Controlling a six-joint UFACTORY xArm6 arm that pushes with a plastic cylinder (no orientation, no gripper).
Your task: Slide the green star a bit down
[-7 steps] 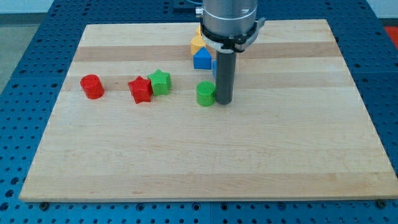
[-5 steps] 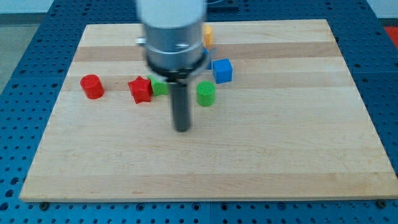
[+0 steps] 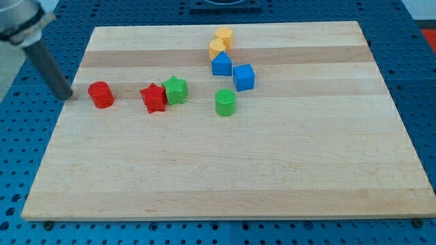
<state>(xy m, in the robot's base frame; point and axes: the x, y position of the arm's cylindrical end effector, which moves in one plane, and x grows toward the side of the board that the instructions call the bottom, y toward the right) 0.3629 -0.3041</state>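
Observation:
The green star [image 3: 175,90] lies left of the board's middle, touching a red star [image 3: 154,98] on its left. My tip [image 3: 67,95] is at the board's left edge, just left of a red cylinder [image 3: 101,94]. The tip is far left of the green star and touches no block. The rod slants up to the view's top left corner.
A green cylinder [image 3: 225,102] stands right of the green star. A blue house-shaped block [image 3: 221,64] and a blue cube [image 3: 244,77] lie above it. Two yellow blocks [image 3: 220,41] sit near the board's top edge. The wooden board [image 3: 225,170] rests on a blue perforated table.
The rod swept from beside the green cylinder, down across the board's middle, then far left to the board's left edge. No block has moved.

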